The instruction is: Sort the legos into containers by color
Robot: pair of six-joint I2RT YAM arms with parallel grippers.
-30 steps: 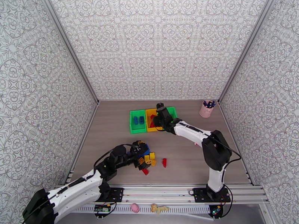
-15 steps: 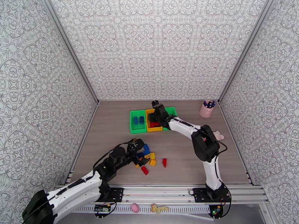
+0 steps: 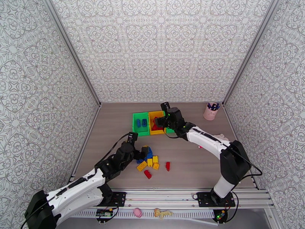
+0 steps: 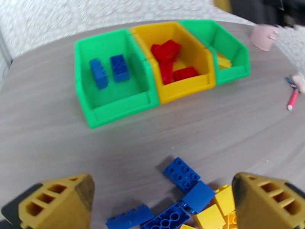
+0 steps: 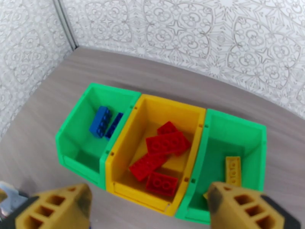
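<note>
Left pincer [image 4: 162, 186] spread wide and empty, hanging low over the loose legos [image 3: 150, 162]; directly beneath, between its fingers, a blue brick [image 4: 182, 174] atop a jumble of blue and yellow ones; off to its right in the top view, a loose red brick [image 3: 167, 166], with another nearer the arm bases. Right pincer [image 5: 149, 197] spread too, pinching nothing, poised above the near wall of the containers [image 5: 171, 102]; ahead and below it, red bricks [image 5: 164, 144] in the yellow middle bin; ahead-left, two blue bricks [image 5: 101, 121] in the left green bin [image 5: 110, 90]; ahead-right, a yellow brick [image 5: 232, 170] in the right green bin [image 5: 236, 119].

Likely trouble under the left pincer: with bricks touching and overlapping, could drag a yellow neighbour along when closing on the blue one, or pinch two colours at once and land one in the wrong bin; could also squirt a tilted brick sideways out of the grip. Under the right pincer: could clip a rim on a low retreat and shove the joined row; could meet the other arm if both head for the bins together.

Hard to tell: lower part of the pile cut off beneath the left pincer, so no sure count; a yellow scrap beside the right pincer's right finger half covered; pink pen cup [image 4: 263, 37] far ahead-right of the left pincer blurred.
</note>
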